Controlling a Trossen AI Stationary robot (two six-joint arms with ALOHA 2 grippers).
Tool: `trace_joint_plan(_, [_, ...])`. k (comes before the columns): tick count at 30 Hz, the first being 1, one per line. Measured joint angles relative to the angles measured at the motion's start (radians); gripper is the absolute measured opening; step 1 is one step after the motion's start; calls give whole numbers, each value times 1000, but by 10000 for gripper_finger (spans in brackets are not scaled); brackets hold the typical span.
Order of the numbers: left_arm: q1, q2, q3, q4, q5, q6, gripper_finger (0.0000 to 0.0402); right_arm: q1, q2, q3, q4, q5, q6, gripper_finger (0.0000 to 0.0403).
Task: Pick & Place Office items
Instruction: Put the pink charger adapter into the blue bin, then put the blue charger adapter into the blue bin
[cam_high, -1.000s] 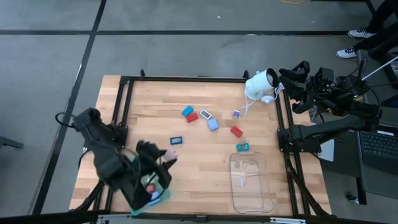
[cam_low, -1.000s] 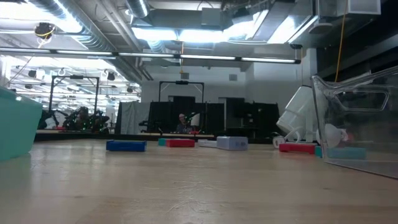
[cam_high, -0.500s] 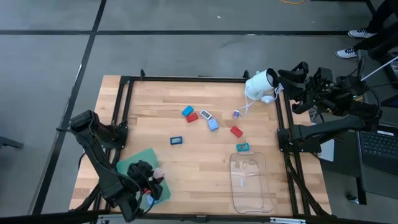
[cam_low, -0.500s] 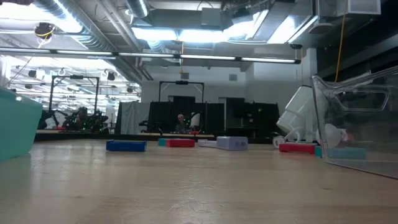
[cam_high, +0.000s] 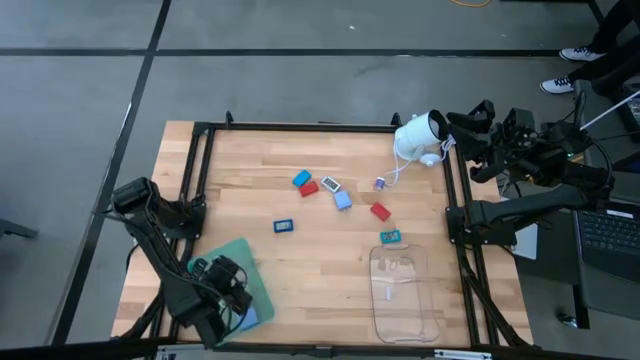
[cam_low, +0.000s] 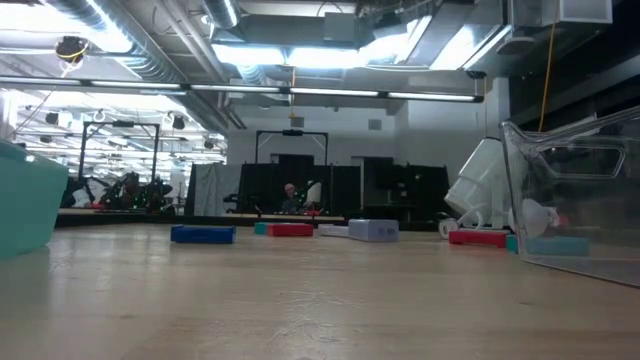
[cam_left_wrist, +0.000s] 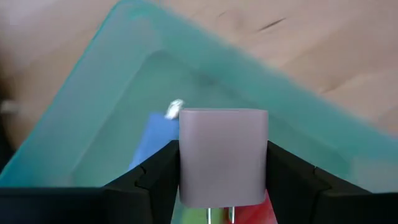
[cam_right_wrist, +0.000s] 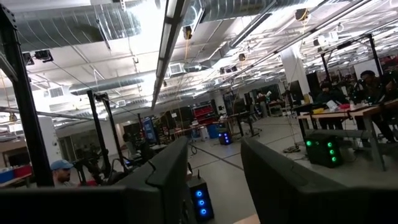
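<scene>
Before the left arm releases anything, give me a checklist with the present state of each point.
1. Left end effector holds an item: ok, its fingers clamp a pale pinkish block.
2. End effector over the green tray: ok, the tray fills the left wrist view and the high view puts the arm above it.
3. Drop spot free: not ok, a blue piece already lies in the tray beneath the block.
4. Right end effector out of the way: ok, parked off the table's right edge, fingers apart and empty.
5. Remaining items: not ok, pieces such as the red piece lie on the table.
</scene>
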Motion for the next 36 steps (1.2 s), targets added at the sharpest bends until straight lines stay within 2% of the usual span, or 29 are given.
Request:
trace_joint_plan(3, [0,0,-42,28,53,-29,202,0,0,0,0,0,14,155])
trace_joint_plan(6, [0,0,-55,61,81,-48,250,0,0,0,0,0,14,155])
trace_joint_plan(9, [2,0,-54,106,62,-52,287,0,0,0,0,0,14,155])
trace_joint_plan(13, [24,0,-16,137,57,-58,301,0,0,0,1,0,13,155])
trace_joint_plan(15, [43,0,25,134,7,-60,301,0,0,0,8,12,5,155])
trace_joint_plan(17, [72,0,77,130,-87,-45,298,0,0,0,26,31,-10,155])
trace_joint_plan(19, [108,-10,130,125,-236,-24,296,0,8,0,63,38,-31,155])
trace_joint_plan(23, [176,-67,232,117,-670,57,295,0,43,0,189,44,-109,155])
trace_joint_plan(25, [221,-109,278,114,-821,178,295,0,67,0,281,70,-155,155])
trace_joint_plan(28, [302,-185,345,120,-921,422,295,0,110,0,409,89,-198,155])
trace_joint_plan(31, [383,-263,425,172,-998,704,295,0,154,0,454,52,-171,155])
trace_joint_plan(34, [467,-327,501,262,-990,1064,295,-2,200,0,399,58,-131,155])
trace_joint_plan(36, [526,-367,534,320,-910,1292,295,-8,225,0,329,89,-100,155])
